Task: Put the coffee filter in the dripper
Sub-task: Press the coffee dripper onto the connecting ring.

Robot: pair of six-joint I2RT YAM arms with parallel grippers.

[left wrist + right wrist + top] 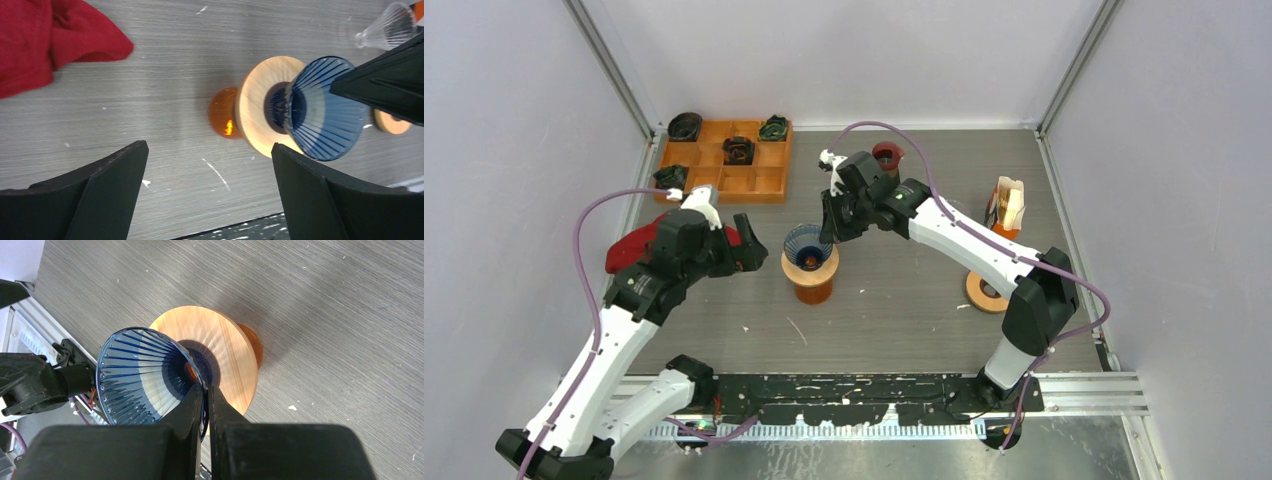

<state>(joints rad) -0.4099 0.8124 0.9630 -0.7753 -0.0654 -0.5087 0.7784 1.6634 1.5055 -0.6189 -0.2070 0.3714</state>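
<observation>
Grey wood-grain tabletop [894, 300], pale walls [844, 50] on three sides.

Centre of table: blue ribbed dripper [807, 245], mouth up, seated on a wooden disc [227, 340] over an orange cup [814, 291]. Glass ribs visible right down the cone, with orange showing through the hole at the bottom.

Right gripper [204, 387]: reaching in from the back right, fingers all but together, pinching the dripper's rim on its far side. Thin glass edge running between the two fingers in the wrist view.

Left gripper [210, 150]: spread as wide as can be, nothing between the fingers. Hovering to the left of the dripper, pointed toward it, apart from it.

Pale paper filters [1012, 203]: standing upright at the right side of the table, well apart from the dripper, touched by neither gripper. Orange at their base; kind of stand not clear.

Also noted:
- Wooden ring [984, 292] flat on the table, nearer than the filters, beside the right arm.
- Clear ribbed glass cone [387, 27] at the far edge of the left wrist view.
- Red cloth [629, 250] bunched under the left arm.
- Orange divided tray [769, 180] in the back left corner, with dark crumpled items in and beside it, too small to identify.
- Dark red cup [887, 155] at the back, behind the right gripper.
</observation>
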